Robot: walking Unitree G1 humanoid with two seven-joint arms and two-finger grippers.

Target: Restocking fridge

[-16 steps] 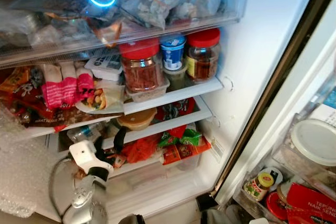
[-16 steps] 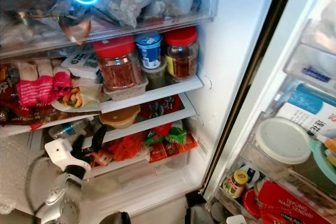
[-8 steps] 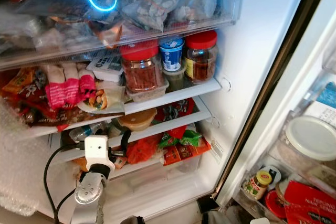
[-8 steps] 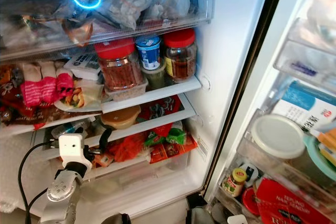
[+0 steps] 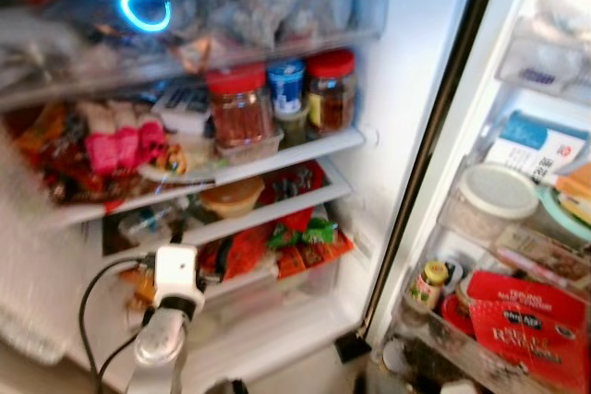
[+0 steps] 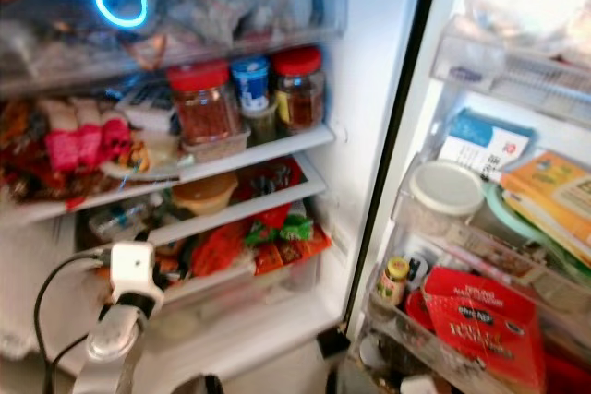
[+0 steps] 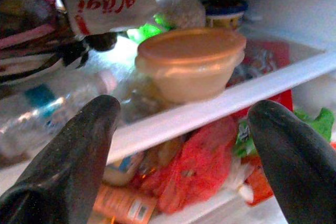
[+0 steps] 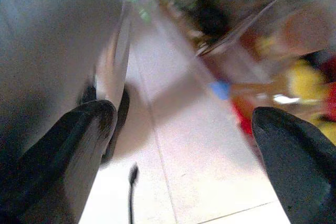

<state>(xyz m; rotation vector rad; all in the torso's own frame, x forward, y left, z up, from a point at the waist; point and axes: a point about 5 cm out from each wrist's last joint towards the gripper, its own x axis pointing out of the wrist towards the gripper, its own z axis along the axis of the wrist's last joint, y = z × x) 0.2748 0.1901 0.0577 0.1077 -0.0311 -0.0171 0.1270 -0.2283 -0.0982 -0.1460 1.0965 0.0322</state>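
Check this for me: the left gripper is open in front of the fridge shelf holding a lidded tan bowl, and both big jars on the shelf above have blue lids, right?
Not quite. The left gripper is open before the shelf with the lidded tan bowl, but the left eye view shows both big jars with red lids. The blue lid is on the small tub between them.
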